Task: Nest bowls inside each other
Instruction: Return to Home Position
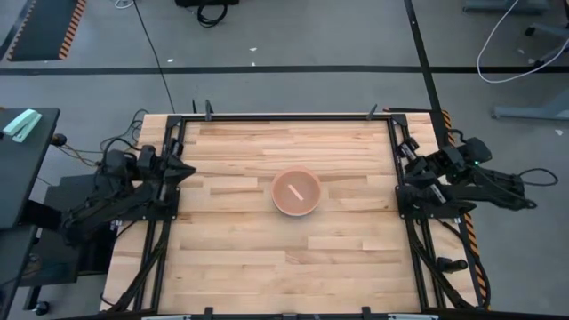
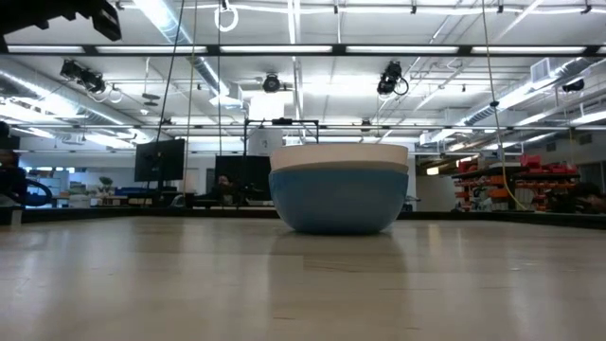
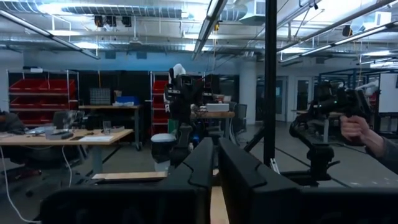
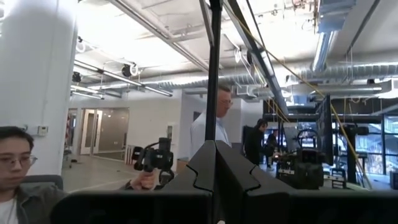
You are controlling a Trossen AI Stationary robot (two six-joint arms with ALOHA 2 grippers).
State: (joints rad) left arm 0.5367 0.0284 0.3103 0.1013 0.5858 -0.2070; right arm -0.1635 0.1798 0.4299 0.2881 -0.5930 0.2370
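A light wooden tabletop [image 1: 231, 258] is seen from above and from its own level. Three small bowls stand nested in one stack at the middle of it.

From the side, the blue bowl [image 2: 333, 204] is lowest and rests on the wood. The rim of the pale grey bowl [image 2: 338, 168] shows as a band just above it, with a paler rim band above that. From above, only the top bowl is visible. It is the translucent salmon-pink bowl [image 1: 295, 191], upright with its opening facing up.

The left gripper [image 3: 215, 149] sits at the left edge of the tabletop, about halfway along, well apart from the stack. Its fingers [image 3: 239, 177] are almost together with only a thin slit between them, and they grip nothing.

The right gripper [image 4: 216, 149] sits opposite at the right edge, also well apart from the bowls. Its fingers [image 4: 239, 177] are pressed together and empty.

Beyond the table lies a large workshop with bright ceiling lights. Past the left gripper are a dark upright post [image 3: 270, 81], shelves of red bins [image 3: 37, 87], and a person's hand [image 3: 356, 127] holding a dark device. Past the right gripper, a seated person [image 4: 15, 180] holds up a dark handled device [image 4: 157, 158]. Another person in a white shirt [image 4: 204, 134] stands farther back.
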